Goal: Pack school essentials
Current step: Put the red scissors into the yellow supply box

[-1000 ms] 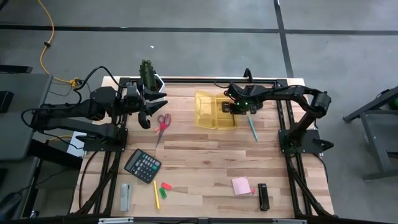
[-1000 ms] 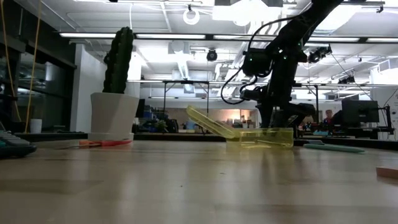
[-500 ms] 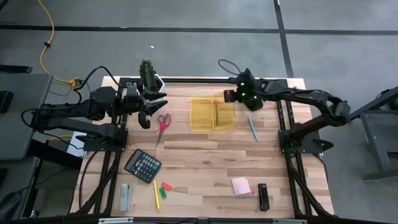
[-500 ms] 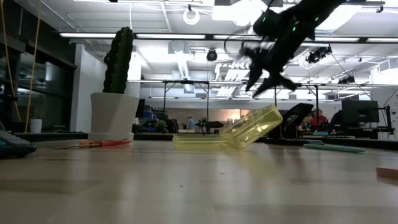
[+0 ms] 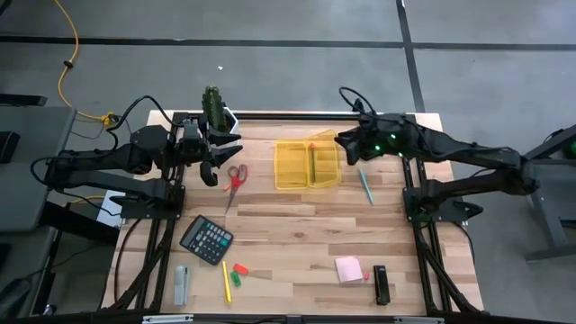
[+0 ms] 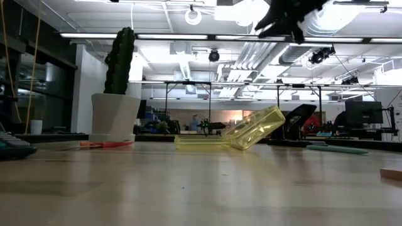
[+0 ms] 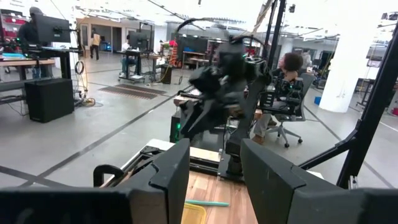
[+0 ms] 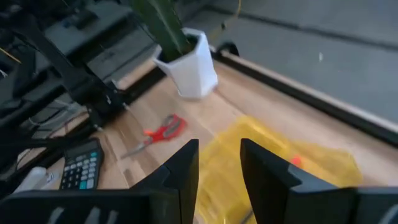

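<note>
My right gripper [image 5: 345, 144] hangs above the table's [image 5: 297, 234] far edge, just beside the open yellow case [image 5: 308, 164], arm stretched in from the right; its jaws are apart and empty. My left gripper [image 5: 216, 155] hovers near the cactus pot [image 5: 216, 112], jaws parted, holding nothing. Red-handled scissors [image 5: 234, 180] lie just beside it. The teal pen [image 5: 365, 185] lies right of the case; yellow pencil [image 5: 225, 279] and pink sticky-note pad [image 5: 349, 268] sit on the near side. I can read no labels.

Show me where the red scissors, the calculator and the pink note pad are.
red scissors [image 5: 235, 179]: high view, on the red handles.
calculator [image 5: 206, 239]: high view, middle of the key face.
pink note pad [image 5: 349, 268]: high view, centre of the top sheet.
</note>
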Controlling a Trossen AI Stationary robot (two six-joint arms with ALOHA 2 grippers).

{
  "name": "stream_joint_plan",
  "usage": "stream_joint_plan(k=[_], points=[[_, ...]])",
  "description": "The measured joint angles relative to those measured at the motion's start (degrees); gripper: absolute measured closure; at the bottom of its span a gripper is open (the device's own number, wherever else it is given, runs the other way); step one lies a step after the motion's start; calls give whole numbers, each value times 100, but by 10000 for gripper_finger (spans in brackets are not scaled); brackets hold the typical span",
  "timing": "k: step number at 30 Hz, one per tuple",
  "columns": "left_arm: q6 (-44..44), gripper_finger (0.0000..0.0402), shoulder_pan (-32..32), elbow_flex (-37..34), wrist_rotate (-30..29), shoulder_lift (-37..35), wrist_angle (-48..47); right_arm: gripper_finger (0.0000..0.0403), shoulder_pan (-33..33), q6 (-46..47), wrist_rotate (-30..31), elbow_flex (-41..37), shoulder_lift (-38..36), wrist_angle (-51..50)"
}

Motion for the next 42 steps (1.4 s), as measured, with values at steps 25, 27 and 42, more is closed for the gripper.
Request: stream_joint_plan(k=[25,27,42], points=[[-44,270,2,0,-7,0,-2,352,1021,-561,-783,-1893,-37,4348],[-44,270,2,0,-7,0,-2,352,1021,-570,-751,-1834,-38,4354],[-2349,241,354,516,-881,1151,-2925,352,1021,-616,-111,-1609,-27,4127]])
